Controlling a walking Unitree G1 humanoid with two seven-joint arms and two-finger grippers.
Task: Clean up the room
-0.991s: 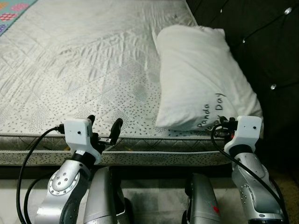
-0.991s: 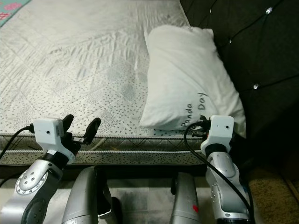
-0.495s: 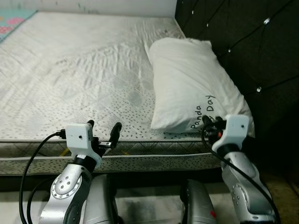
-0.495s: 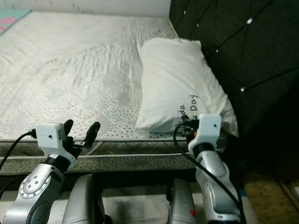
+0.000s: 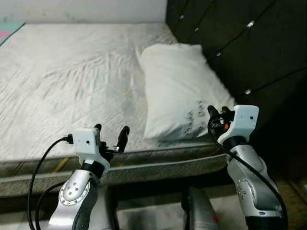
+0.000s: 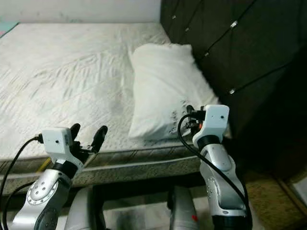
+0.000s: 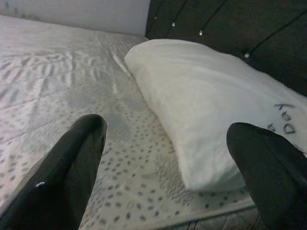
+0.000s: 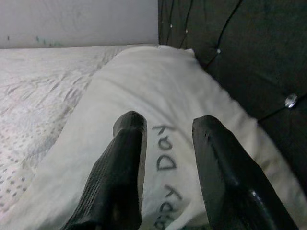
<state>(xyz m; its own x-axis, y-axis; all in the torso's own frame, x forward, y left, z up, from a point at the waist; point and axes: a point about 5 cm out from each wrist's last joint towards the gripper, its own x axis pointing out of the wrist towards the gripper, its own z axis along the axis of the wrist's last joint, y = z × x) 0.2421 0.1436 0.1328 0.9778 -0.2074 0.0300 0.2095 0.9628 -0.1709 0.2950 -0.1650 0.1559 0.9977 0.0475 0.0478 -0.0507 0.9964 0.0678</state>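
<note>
The left gripper (image 5: 111, 137) is held in front of the near edge of the mattress (image 5: 72, 86), and its two black fingers (image 7: 62, 177) are spread wide apart. Nothing is between them; in the left wrist view only the dotted mattress cover and the near end of the pillow (image 5: 175, 91) are seen through the gap. The right gripper (image 8: 168, 163) is raised at the near right corner of the bed, just at the near end of the pillow. Its fingers (image 8: 120, 177) stand apart with a narrower gap, and they hold nothing. Whether the tips touch the pillow fabric cannot be told.

The white pillow lies flat on the right side of the mattress, close beside the dark tufted headboard (image 5: 240, 43). Its long axis runs from the near edge of the bed away toward the far wall, along the headboard. The near end carries dark handwritten words, and "Day" can be read in the right wrist view. This end reaches the edge of the mattress.
</note>
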